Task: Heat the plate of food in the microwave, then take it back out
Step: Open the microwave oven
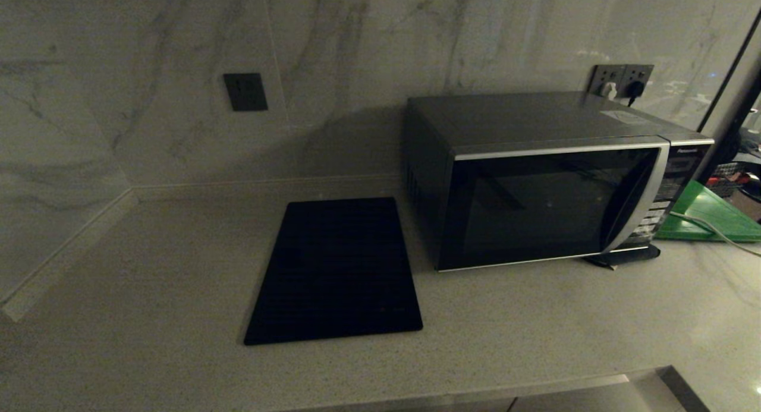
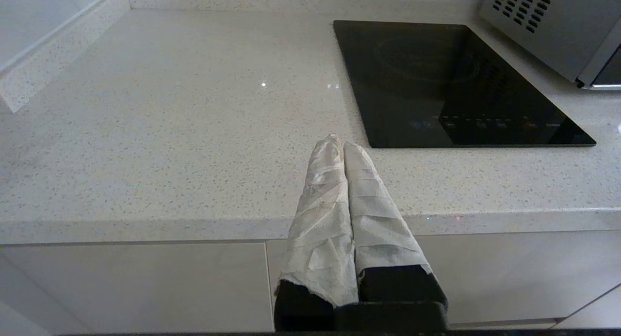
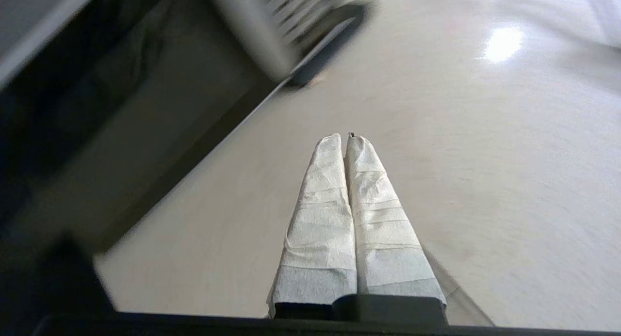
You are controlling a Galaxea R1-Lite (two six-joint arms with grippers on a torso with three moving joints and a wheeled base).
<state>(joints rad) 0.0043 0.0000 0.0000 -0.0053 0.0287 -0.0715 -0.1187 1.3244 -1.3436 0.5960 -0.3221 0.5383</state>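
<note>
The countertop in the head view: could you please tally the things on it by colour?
Black: 3, the microwave, the induction cooktop and the flat object at the microwave's right front corner
Green: 1, the green board
Total: at least 4
The plate of food is not visible.

The left gripper (image 2: 343, 143) hangs in front of the counter's front edge, off the counter and pointing in over it, its two white-wrapped fingers (image 2: 322, 200) pressed together. The right gripper (image 3: 345, 137) hovers low above the counter, tilted, its wrapped fingers (image 3: 378, 205) likewise closed tip to tip, holding nothing. Neither arm shows in the head view.
</note>
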